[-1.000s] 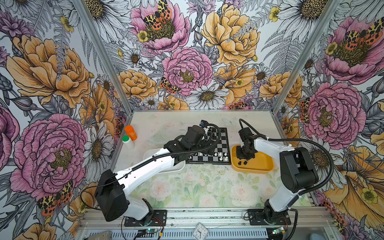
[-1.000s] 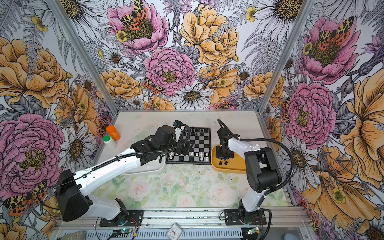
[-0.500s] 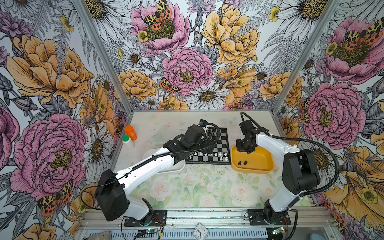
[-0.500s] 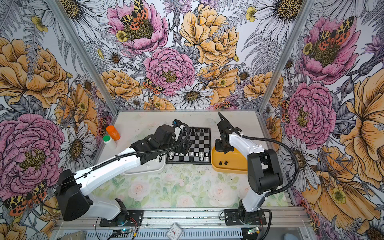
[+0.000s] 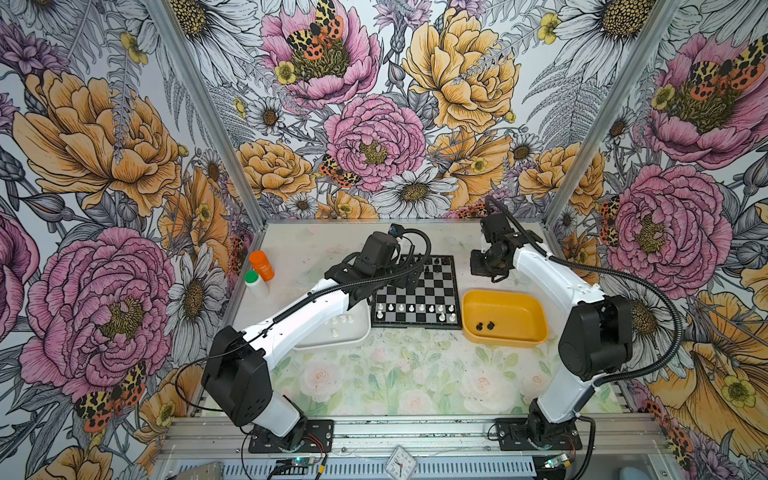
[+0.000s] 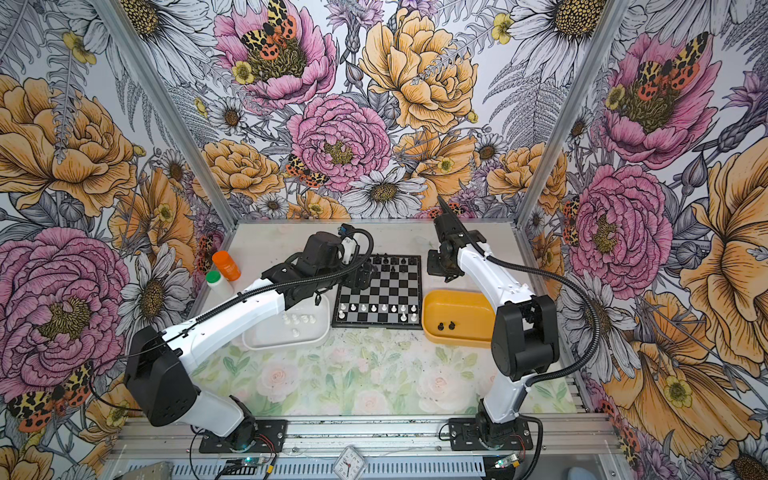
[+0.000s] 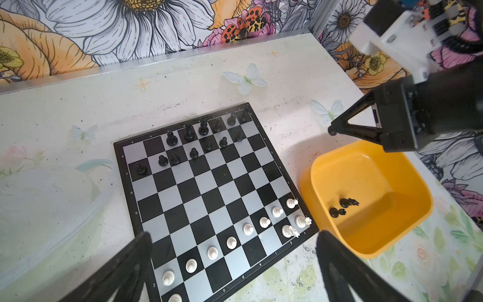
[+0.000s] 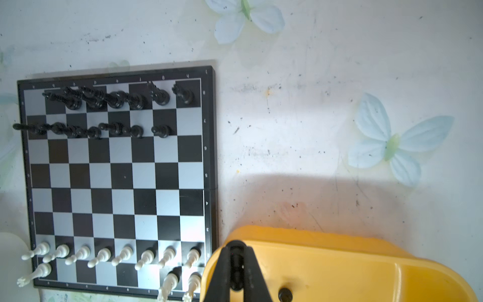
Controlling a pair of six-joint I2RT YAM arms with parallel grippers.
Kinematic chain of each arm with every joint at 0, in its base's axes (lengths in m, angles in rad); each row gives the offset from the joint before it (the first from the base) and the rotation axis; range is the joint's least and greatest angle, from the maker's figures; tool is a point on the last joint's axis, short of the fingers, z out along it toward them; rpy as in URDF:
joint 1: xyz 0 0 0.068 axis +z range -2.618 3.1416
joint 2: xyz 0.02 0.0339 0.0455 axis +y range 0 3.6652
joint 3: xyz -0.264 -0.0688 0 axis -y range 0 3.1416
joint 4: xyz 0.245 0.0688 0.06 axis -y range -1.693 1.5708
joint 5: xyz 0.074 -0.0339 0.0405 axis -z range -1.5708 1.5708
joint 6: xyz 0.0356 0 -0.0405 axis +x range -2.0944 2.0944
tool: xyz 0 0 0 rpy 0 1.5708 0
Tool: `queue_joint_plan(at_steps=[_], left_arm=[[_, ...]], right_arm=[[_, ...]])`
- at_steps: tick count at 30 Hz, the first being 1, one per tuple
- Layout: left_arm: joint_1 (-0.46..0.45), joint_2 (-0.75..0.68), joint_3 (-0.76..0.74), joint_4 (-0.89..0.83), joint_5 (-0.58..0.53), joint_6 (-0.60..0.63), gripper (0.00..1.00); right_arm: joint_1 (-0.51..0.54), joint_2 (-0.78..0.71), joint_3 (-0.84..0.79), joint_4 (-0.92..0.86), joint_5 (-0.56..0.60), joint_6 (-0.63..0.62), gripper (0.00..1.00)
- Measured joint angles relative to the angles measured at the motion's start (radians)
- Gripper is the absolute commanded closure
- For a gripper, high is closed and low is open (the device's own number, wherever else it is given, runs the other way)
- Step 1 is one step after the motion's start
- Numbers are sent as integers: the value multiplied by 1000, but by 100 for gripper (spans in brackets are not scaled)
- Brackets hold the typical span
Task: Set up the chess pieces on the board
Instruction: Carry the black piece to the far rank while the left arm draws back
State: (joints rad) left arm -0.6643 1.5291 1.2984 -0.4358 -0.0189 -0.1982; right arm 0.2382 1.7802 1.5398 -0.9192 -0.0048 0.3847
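The right arm has lifted out of the yellow tray [image 5: 511,299] and swung toward the back wall, so the right gripper [image 7: 332,130] now hangs over bare table [image 5: 465,243] past the tray's far rim, just off the board's right edge; the left arm has shifted a little. The right jaws are pinched together on a small black piece [image 8: 236,261] that pokes out at their tip. The left gripper [image 7: 234,235] hovers over the left side of the board [image 5: 419,293] with its jaws spread wide and nothing between them. The board lies between the white tray [image 6: 286,338] on its left and the yellow tray on its right, each just beside its rim with only a narrow gap; its four middle ranks are bare, and the table behind and in front of it is open. Thirteen black pieces [image 7: 193,153] stand on the far two ranks, six behind and seven in front. Eleven white pieces [image 7: 248,228] stand on the near two: eight pawns and three behind them. Two black ones [image 7: 347,202] lie in the yellow tray, and five white ones [image 6: 295,319] in the white tray. Two bottles [image 5: 262,266] stand at the table's left edge.
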Motion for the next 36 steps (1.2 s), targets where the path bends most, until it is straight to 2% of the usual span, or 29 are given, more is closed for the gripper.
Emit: queue_joint_plan(at_steps=[7, 21, 36], left_arm=[[82, 36, 13, 11, 68, 23, 1], [210, 67, 13, 26, 163, 27, 1], [282, 102, 23, 37, 230, 27, 1]], right_arm=[[31, 180, 158, -31, -1, 12, 91], [53, 431, 383, -80, -11, 26, 91], [58, 568, 578, -146, -20, 35, 91]])
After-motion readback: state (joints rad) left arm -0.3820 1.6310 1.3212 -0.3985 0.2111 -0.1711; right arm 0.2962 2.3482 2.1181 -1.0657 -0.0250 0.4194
